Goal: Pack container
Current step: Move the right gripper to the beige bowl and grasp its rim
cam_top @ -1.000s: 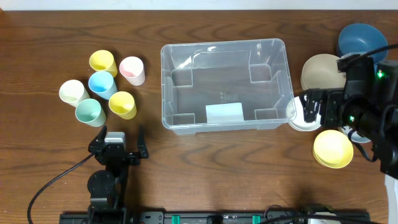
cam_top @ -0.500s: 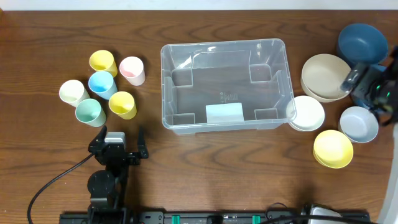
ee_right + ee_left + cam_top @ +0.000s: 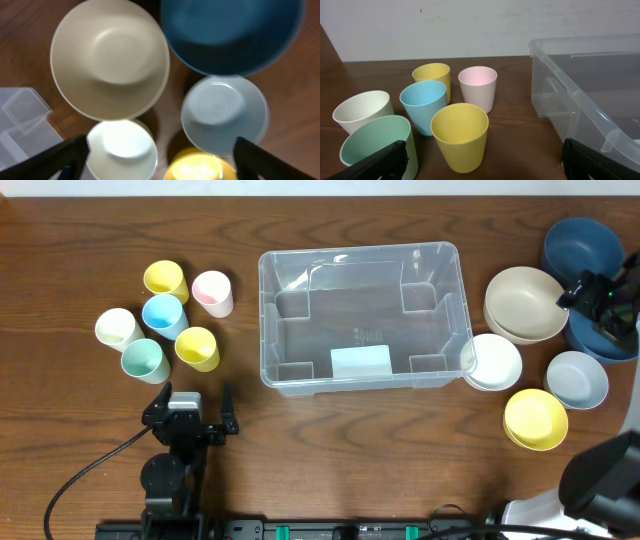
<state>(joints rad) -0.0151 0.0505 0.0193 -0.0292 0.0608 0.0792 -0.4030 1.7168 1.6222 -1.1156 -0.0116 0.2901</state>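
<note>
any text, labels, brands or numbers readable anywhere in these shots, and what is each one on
No text can be read in any view.
On the container, the white label on its bottom looks blank from overhead; any print is too small to tell.
Above the label, faint moulded marks: too small to read.
The cups and bowls show no print.

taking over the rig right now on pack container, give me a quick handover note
Left gripper: open, empty, low over the table in front of the six cups.
Right gripper: open, empty, above the bowls on the right.
Container: mid-table, holding nothing but its white label.
Done: nothing packed.
Left: presumably all the cups and bowls go in.
</note>
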